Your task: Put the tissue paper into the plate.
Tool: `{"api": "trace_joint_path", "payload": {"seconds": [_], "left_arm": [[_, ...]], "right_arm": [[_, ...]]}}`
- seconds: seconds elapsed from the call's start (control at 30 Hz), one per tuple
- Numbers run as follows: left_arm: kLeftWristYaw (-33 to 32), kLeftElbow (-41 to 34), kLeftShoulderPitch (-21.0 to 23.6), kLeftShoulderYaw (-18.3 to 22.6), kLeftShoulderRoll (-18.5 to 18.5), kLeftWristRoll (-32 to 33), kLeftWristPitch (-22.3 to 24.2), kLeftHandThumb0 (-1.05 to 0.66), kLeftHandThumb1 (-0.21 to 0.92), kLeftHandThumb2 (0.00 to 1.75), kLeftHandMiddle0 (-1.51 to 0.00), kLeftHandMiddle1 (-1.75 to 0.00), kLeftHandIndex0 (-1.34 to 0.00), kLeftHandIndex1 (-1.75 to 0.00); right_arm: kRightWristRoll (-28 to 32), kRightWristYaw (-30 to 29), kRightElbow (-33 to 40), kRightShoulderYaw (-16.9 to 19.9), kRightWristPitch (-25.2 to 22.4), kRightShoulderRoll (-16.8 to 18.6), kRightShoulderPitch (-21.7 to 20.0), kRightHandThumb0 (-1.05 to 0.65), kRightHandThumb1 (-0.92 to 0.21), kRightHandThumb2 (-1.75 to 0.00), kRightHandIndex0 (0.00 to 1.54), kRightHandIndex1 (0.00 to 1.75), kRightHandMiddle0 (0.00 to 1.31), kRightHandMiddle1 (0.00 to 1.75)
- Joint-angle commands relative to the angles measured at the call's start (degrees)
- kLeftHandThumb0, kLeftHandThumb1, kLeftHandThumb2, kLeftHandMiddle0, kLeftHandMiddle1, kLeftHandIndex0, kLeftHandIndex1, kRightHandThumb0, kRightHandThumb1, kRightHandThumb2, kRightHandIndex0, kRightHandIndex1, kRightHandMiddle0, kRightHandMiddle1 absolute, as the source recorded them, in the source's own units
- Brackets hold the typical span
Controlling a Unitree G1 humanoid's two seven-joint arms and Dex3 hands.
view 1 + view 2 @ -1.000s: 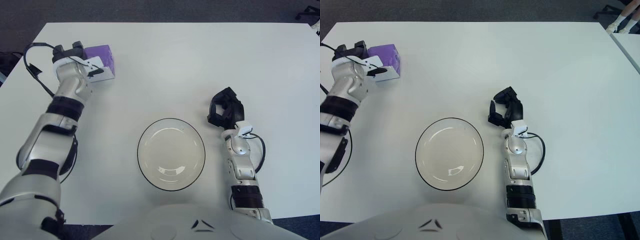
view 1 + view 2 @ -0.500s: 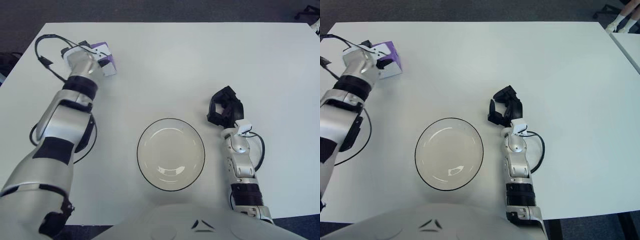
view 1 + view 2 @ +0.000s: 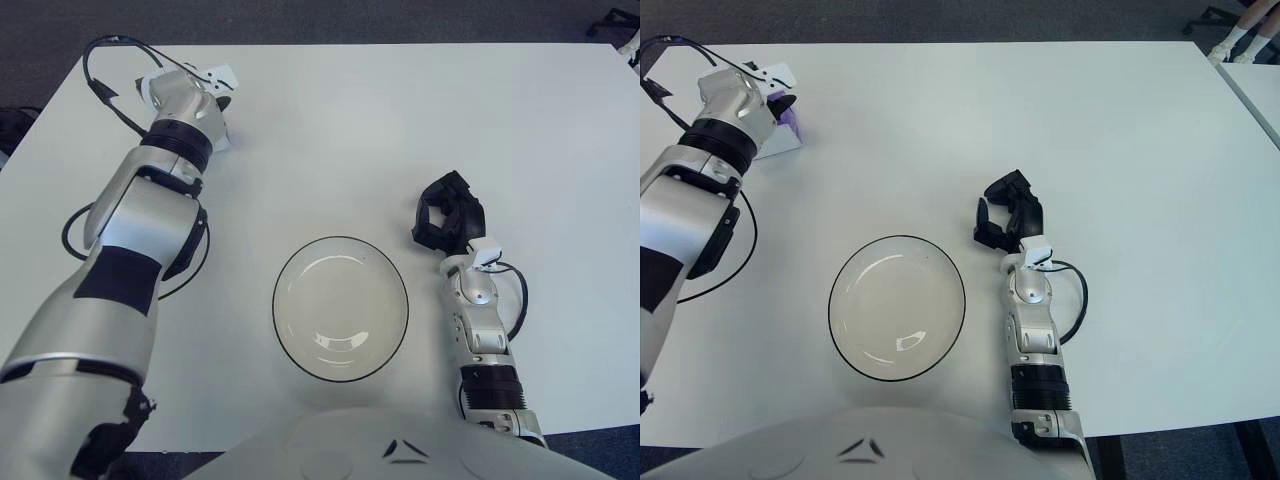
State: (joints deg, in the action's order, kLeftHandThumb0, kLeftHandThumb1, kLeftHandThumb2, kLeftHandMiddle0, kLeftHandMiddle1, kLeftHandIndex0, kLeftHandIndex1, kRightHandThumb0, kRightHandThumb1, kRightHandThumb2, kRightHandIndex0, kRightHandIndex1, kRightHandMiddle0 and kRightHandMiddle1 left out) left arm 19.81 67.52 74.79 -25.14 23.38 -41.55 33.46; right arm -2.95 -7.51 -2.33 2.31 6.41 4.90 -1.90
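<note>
The tissue paper pack (image 3: 780,128), a small boxy packet with a purple top and white side, sits near the far left corner of the smooth white table (image 3: 400,130), almost wholly hidden beneath the left hand (image 3: 195,85). That hand, in a glossy white shell with a looping black cable behind it, covers the pack from above; whether its fingers are clenched on the pack cannot be told. Well apart, near the front edge, lies the plate (image 3: 341,308): round, shallow, pale and shiny, with a thin dark rim, nothing in it. Just right of the plate shows the right hand (image 3: 449,214), its black fingers curled inward and grasping nothing.
</note>
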Motion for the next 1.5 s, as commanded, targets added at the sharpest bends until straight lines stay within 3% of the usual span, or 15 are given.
{"api": "trace_joint_path", "payload": {"seconds": [0.0,0.1,0.27,0.37,0.57,0.7,0.83,0.97,1.07,1.27,1.47], "left_arm": [[2.3,1.1,2.0,1.0,0.6,2.2,-0.2,-1.05,0.92,0.96,0.00,0.00,0.00,-0.57],[3.8,1.9,3.1,3.0,0.6,5.0,0.1,-1.05,0.92,0.96,0.00,0.00,0.00,-0.68],[1.4,2.6,4.0,7.0,0.3,9.6,2.1,-1.05,0.92,0.91,0.00,0.00,0.00,-0.65],[-1.6,3.3,5.0,11.5,-0.1,13.8,5.1,-1.04,0.92,0.77,0.00,0.00,0.00,-0.44],[-5.9,3.9,5.9,15.6,-0.7,18.2,7.9,-1.05,0.92,0.54,0.00,0.00,0.00,-0.10],[-10.0,3.2,6.0,19.0,-1.5,21.5,8.4,-1.03,0.89,0.45,0.00,0.00,0.00,-0.03],[-11.6,3.6,6.2,19.9,-2.1,23.0,7.2,-1.03,0.86,0.42,0.00,0.00,0.00,0.00],[-10.6,3.8,6.2,17.7,-2.5,21.8,6.3,-1.03,0.84,0.40,0.00,0.00,0.00,0.00],[-7.3,3.1,6.2,12.3,-3.7,18.1,6.8,-1.00,0.84,0.39,0.00,0.00,0.00,0.00],[0.0,5.0,5.1,2.7,-3.2,11.2,1.4,-0.99,0.88,0.41,0.00,0.00,0.00,0.00],[0.5,6.7,2.1,-0.6,-3.1,9.0,-3.7,-1.04,0.92,0.56,0.00,0.00,0.00,0.00]], "right_arm": [[0.4,-0.6,-7.3,0.5,-6.0,0.6,5.7,-0.44,-0.44,-1.17,0.88,1.75,0.52,1.75],[0.3,-0.8,-7.4,0.4,-5.9,0.6,5.9,-0.44,-0.44,-1.17,0.88,1.75,0.51,1.75],[0.0,-0.8,-7.6,0.2,-5.4,0.3,6.0,-0.44,-0.44,-1.17,0.89,1.75,0.51,1.75],[0.1,-0.8,-7.6,0.3,-5.3,0.3,6.0,-0.44,-0.44,-1.17,0.89,1.75,0.52,1.75],[0.1,-0.9,-8.0,0.5,-5.0,0.2,5.9,-0.45,-0.43,-1.18,0.89,1.75,0.52,1.75],[0.3,-0.5,-8.7,0.5,-4.2,-0.1,5.7,-0.45,-0.42,-1.19,0.89,1.75,0.53,1.75],[0.6,-0.5,-8.6,0.7,-4.4,0.0,5.6,-0.45,-0.42,-1.19,0.88,1.75,0.53,1.75],[0.6,-0.6,-8.5,0.8,-4.5,0.1,5.6,-0.45,-0.42,-1.19,0.88,1.75,0.53,1.75],[0.5,-0.6,-8.7,1.0,-4.0,0.0,5.6,-0.45,-0.43,-1.18,0.89,1.75,0.52,1.75],[0.5,-1.1,-9.7,1.4,-2.6,0.1,5.6,-0.45,-0.42,-1.19,0.90,1.75,0.53,1.75],[0.8,-1.4,-9.2,1.9,-2.7,0.3,5.8,-0.45,-0.42,-1.19,0.90,1.75,0.53,1.75]]}}
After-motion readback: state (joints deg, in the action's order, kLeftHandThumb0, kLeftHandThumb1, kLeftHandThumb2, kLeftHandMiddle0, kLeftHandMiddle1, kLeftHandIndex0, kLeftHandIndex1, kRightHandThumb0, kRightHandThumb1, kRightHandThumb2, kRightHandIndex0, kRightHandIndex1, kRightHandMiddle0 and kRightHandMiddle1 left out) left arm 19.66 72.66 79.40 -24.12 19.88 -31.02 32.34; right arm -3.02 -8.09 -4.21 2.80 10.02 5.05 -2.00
